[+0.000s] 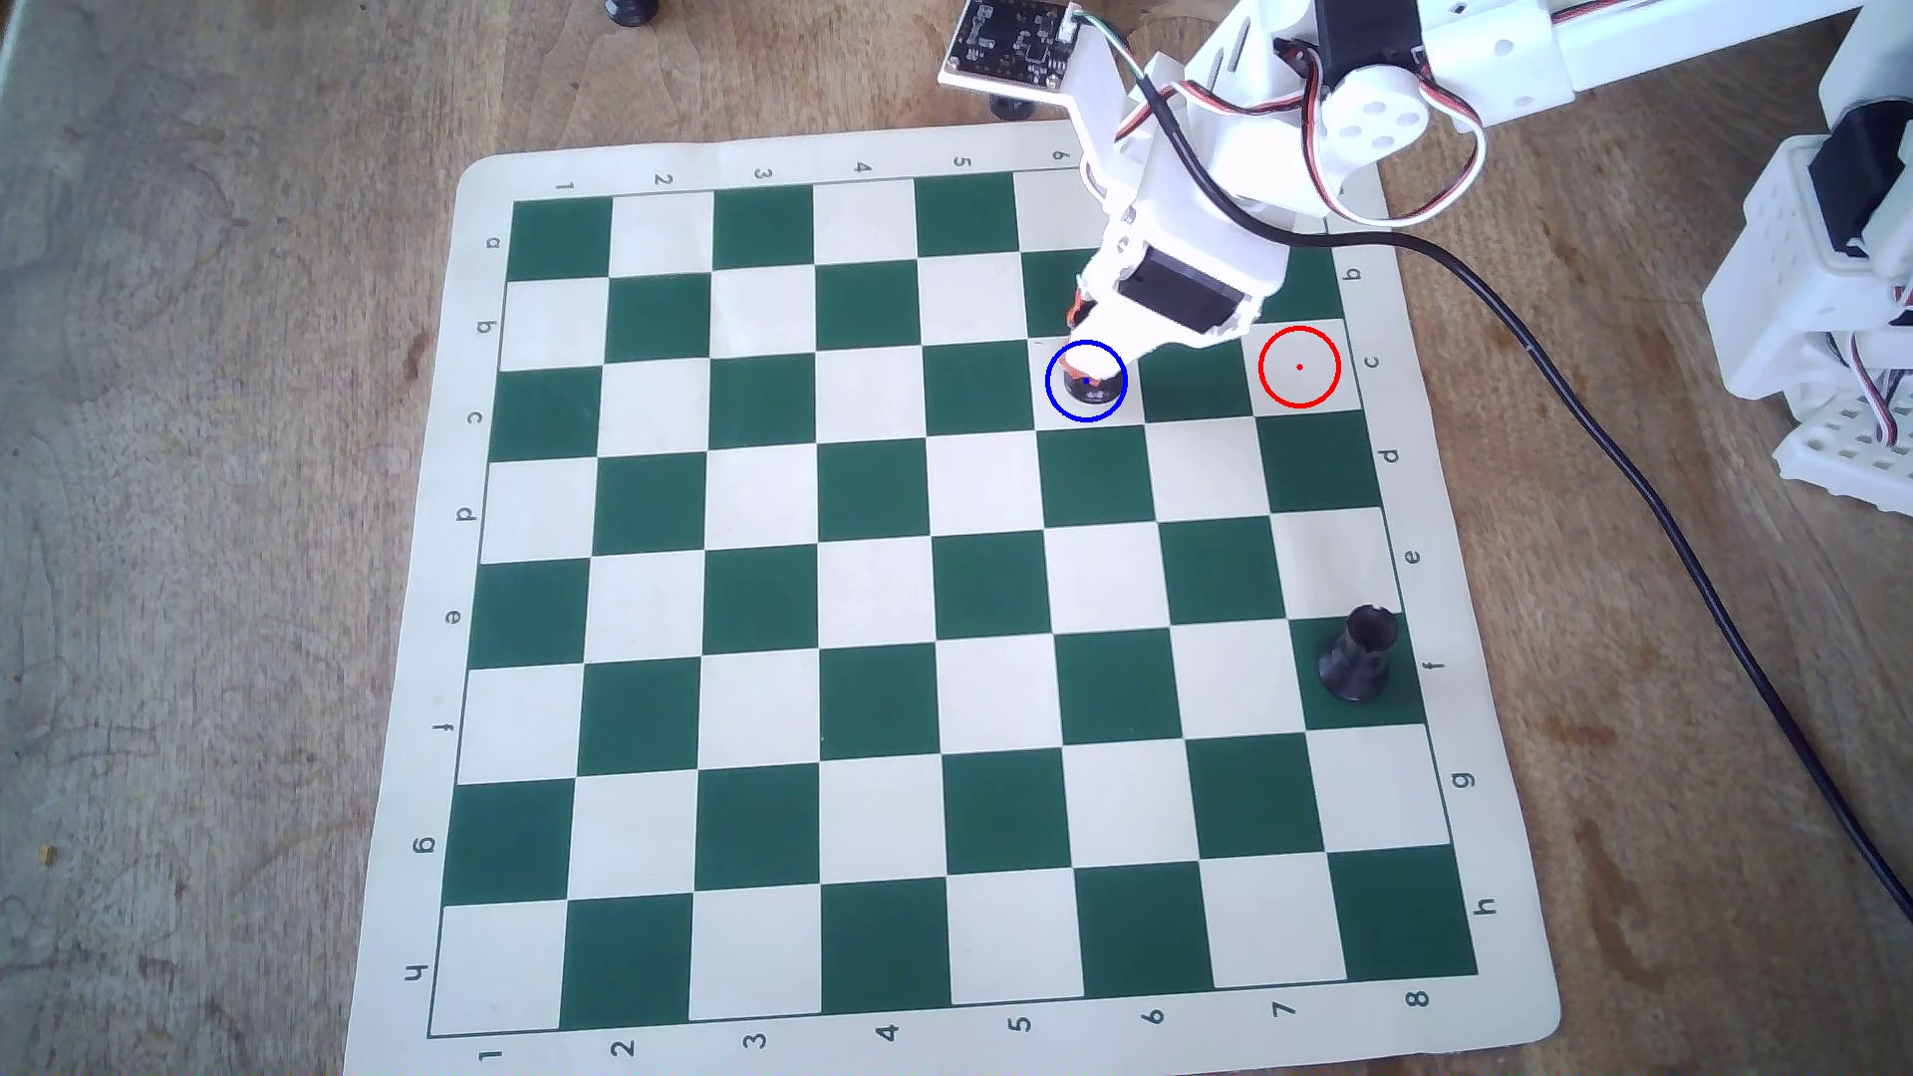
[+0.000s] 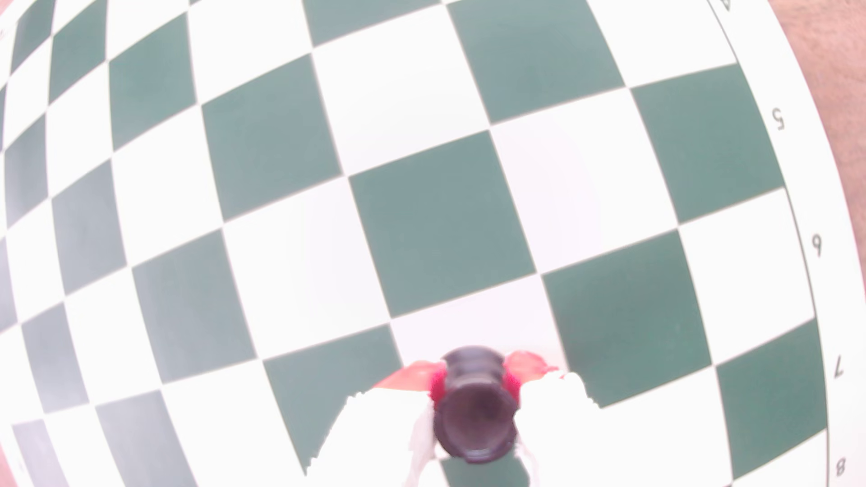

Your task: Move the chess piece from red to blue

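Observation:
The black chess piece (image 1: 1095, 387) sits inside the blue circle (image 1: 1050, 398) on a white square in the overhead view. My gripper (image 1: 1085, 364) is over it, and it hides part of the piece. In the wrist view the gripper (image 2: 473, 374) is shut on the chess piece (image 2: 474, 412), with an orange fingertip (image 2: 527, 363) pressed to each side of its body. The red circle (image 1: 1299, 366) lies two squares to the right in the overhead view, with nothing in it.
A stouter black piece (image 1: 1358, 652) stands on a green square near the board's right edge. A black cable (image 1: 1656, 497) runs across the wooden table right of the board (image 1: 487, 673). Two dark pieces (image 1: 631, 10) sit beyond the board's far edge.

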`<state>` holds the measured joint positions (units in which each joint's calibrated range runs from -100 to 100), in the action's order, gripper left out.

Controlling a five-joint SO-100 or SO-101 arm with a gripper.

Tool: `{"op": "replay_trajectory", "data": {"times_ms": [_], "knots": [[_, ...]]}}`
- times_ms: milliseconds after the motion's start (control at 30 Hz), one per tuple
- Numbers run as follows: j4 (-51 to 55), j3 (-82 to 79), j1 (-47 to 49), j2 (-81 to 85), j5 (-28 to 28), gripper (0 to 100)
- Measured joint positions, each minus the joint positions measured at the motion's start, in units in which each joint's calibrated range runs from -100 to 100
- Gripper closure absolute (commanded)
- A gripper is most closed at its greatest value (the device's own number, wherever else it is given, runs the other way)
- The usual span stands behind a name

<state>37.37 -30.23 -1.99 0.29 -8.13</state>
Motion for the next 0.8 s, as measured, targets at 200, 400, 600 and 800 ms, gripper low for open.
{"op": "replay_trajectory", "data": {"times_ms": [200, 400, 600, 800], "knots": [[-0.7, 0.0, 0.0, -0.6, 0.0, 100], [-0.7, 0.0, 0.0, -0.6, 0.0, 97], [-2.3, 0.0, 0.0, -1.4, 0.0, 91], [-2.5, 0.0, 0.0, -1.4, 0.0, 84]]}}
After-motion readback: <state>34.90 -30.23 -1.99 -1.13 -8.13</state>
